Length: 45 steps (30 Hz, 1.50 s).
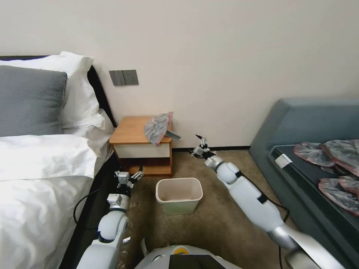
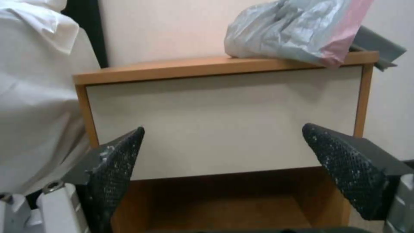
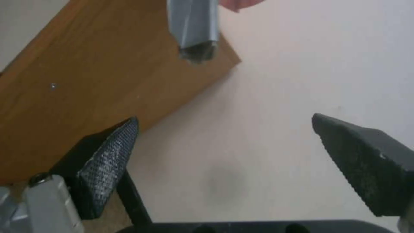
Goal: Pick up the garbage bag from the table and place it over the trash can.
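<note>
Bag [image 1: 157,128]: translucent grey, pink-red rim. Table [image 1: 131,130]: orange-brown wood, white drawer front. Bin [image 1: 179,195]: cream, pale greenish sides. Sofa [image 1: 299,119]: grey-blue. Pillow [image 1: 30,101]: dark grey. Finger pads [image 2: 116,161] were black, cross-hatched.

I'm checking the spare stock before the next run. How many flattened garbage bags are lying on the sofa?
3 can be told apart on the sofa: one nearest the wall, one beside it at the view's edge, one nearer the robot. They overlap, so more may be hidden.
</note>
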Tool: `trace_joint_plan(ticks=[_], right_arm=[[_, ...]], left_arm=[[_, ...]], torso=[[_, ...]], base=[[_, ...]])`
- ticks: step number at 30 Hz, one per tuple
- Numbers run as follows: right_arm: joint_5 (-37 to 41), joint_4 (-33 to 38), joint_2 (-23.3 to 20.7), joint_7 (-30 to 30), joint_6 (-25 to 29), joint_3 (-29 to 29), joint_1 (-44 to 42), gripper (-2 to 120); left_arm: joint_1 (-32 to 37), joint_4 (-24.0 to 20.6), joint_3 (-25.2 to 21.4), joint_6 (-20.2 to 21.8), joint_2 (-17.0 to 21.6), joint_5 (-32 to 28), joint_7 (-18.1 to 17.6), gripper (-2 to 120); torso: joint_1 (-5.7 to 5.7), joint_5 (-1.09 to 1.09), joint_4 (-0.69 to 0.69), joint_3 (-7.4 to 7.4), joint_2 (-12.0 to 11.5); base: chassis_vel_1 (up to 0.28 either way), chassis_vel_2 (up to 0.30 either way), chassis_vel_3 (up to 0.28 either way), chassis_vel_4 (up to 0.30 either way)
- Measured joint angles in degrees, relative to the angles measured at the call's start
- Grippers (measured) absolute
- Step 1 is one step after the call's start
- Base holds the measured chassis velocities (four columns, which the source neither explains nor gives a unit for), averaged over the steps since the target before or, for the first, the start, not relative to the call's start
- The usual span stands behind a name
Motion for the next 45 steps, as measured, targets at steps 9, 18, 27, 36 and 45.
trace_joint_plan(ticks=[9,18,27,36,45], right_arm=[[0.4,-7.8,1.9,1.3,1.0,-7.4,6.8,100],[1.3,-10.4,3.9,2.7,1.1,-12.7,13.8,100],[2.8,-9.8,3.1,2.5,0.6,-15.0,15.8,92],[3.3,-9.1,3.0,2.3,0.3,-15.7,16.0,59],[3.5,-9.1,3.3,2.3,0.1,-16.1,16.0,30]], left_arm=[[-0.1,0.8,-0.1,-0.3,-0.3,0.4,-0.2,95],[0.0,1.3,-0.2,-0.9,-1.5,1.2,-1.3,95],[0.5,1.5,-0.1,-1.4,-2.5,1.7,-1.7,93],[0.4,1.4,0.0,-1.4,-2.9,1.8,-1.9,93],[0.2,1.4,0.1,-1.4,-3.0,1.9,-2.0,93]], torso=[[0.0,0.0,-0.01,0.0,0.0],[0.0,0.0,0.01,0.0,0.0],[0.0,0.0,-0.03,0.0,0.0],[0.0,0.01,-0.02,-0.01,0.0],[0.0,0.01,-0.01,-0.01,0.0]], base=[[0.0,0.0,0.0,0.0],[0.0,0.0,0.0,0.0],[0.0,0.0,0.0,0.0],[0.0,0.0,0.0,0.0],[0.0,0.0,0.0,0.0]])
